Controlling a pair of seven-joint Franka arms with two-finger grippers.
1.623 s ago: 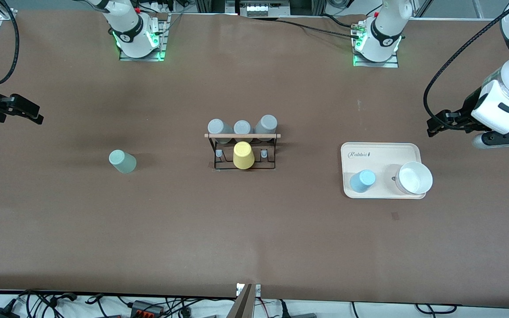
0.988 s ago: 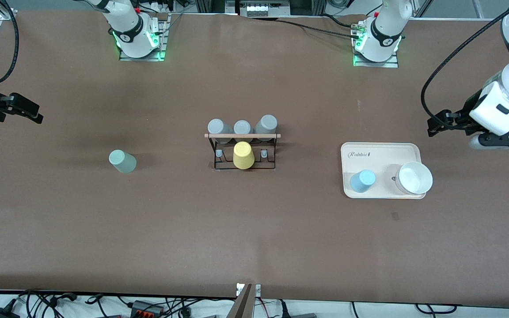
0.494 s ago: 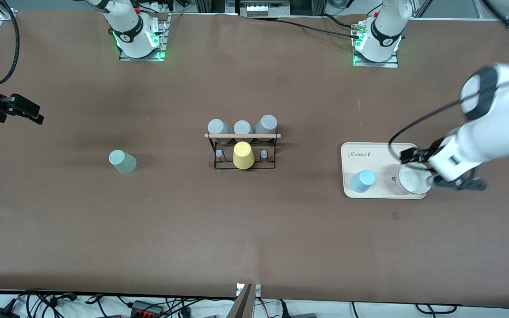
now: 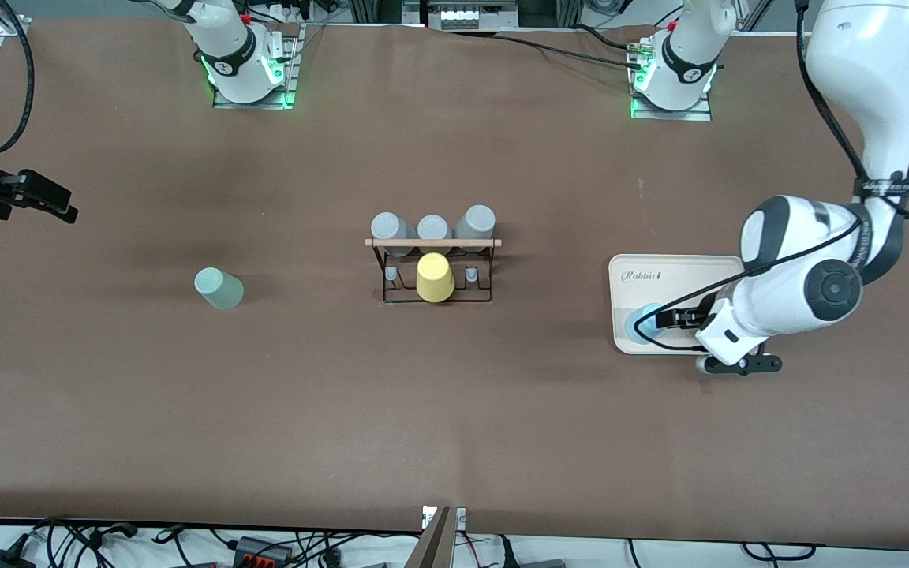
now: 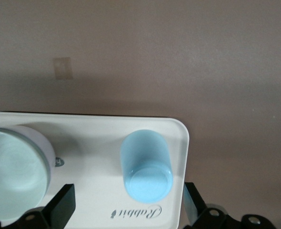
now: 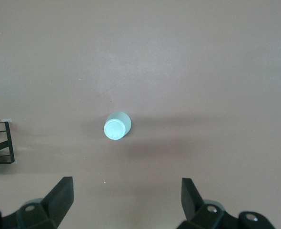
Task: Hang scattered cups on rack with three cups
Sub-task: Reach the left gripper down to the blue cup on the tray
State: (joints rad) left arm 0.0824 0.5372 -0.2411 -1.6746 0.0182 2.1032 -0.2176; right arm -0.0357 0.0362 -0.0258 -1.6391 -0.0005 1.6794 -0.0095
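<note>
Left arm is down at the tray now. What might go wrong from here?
1. The left gripper, jaws open, is over the light blue cup, which stands upside down on the beige tray close to the white bowl; one jaw could knock the bowl.
2. A push could slide the tray.
3. On the rack, the free pegs flank the yellow cup, so hanging space is tight.

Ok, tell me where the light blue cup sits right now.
The light blue cup stands upside down on the beige tray, at the tray's corner nearest the front camera and the rack, beside the white bowl, with the open left gripper above it.
</note>
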